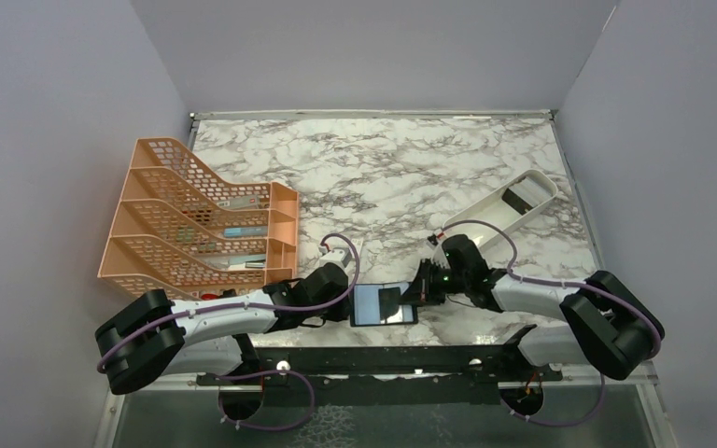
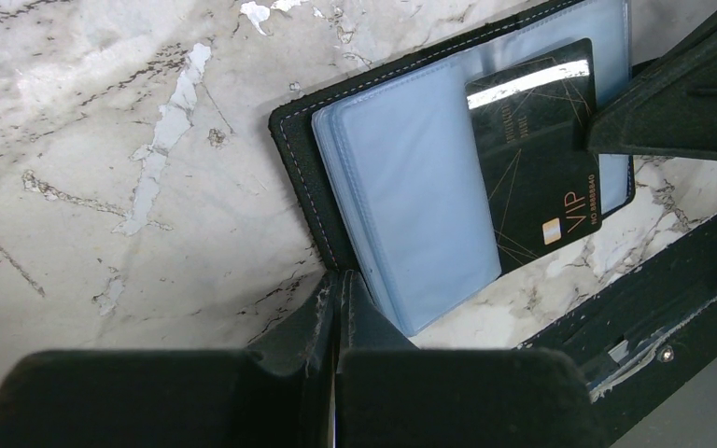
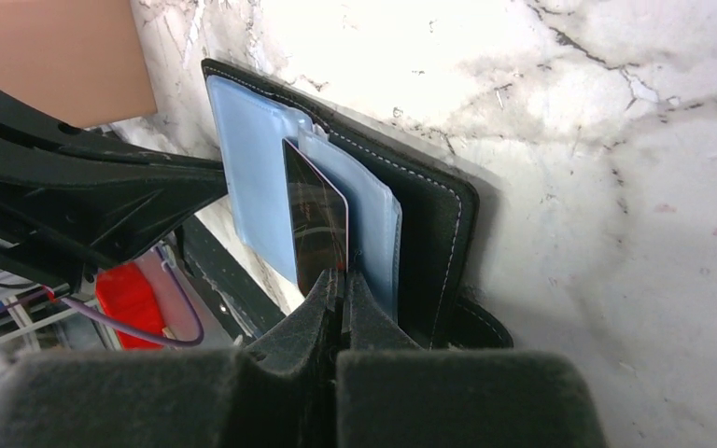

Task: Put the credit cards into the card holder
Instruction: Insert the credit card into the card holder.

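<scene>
The card holder lies open near the table's front edge, its blue-grey sleeves facing up. My left gripper is shut on the holder's left edge. My right gripper is shut on the black credit card, marked VIP, whose far end lies among the sleeves. In the right wrist view the card stands edge-on between sleeves, and the black cover is to its right. The yellow-gold card is not in view.
An orange mesh file rack stands at the left. A long white tray with a dark item lies at the right, behind my right arm. The black base rail runs along the front edge.
</scene>
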Robot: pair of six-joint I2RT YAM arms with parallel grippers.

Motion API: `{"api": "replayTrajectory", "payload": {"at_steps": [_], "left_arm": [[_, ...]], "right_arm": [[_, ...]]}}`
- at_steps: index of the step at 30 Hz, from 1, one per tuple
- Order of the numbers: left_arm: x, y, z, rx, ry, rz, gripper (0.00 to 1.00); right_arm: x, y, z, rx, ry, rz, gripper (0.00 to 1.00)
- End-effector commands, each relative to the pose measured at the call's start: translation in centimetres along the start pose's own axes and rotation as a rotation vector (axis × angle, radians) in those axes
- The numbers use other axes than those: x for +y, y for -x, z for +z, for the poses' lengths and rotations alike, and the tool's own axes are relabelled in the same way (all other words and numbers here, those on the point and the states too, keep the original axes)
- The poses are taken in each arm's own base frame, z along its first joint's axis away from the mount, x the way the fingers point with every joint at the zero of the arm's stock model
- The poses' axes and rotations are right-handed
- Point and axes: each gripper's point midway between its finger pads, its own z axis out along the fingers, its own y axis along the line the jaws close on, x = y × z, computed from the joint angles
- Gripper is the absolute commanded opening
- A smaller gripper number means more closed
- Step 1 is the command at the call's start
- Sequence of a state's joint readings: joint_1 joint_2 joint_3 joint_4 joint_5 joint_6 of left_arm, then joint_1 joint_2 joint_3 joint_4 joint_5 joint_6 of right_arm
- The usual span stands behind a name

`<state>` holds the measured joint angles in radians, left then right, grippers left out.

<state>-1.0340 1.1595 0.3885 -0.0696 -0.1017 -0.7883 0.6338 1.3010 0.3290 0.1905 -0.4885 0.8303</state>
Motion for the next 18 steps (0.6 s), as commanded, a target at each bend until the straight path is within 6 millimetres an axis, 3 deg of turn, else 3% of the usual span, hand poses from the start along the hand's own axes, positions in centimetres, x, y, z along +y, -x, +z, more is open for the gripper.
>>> {"api": "replayTrajectory", "payload": {"at_steps": [1, 18], "left_arm": [[0.36, -0.48, -0.06, 0.008, 0.0, 0.001, 0.0], [-0.19, -0.44, 0.14, 0.011, -0.025, 0.006, 0.0]], "right_arm": [[0.98, 0.33, 0.49, -0.001, 0.05, -0.009, 0.01], [1.78, 0.62, 1.46, 0.005, 0.073, 0.026, 0.01]]}}
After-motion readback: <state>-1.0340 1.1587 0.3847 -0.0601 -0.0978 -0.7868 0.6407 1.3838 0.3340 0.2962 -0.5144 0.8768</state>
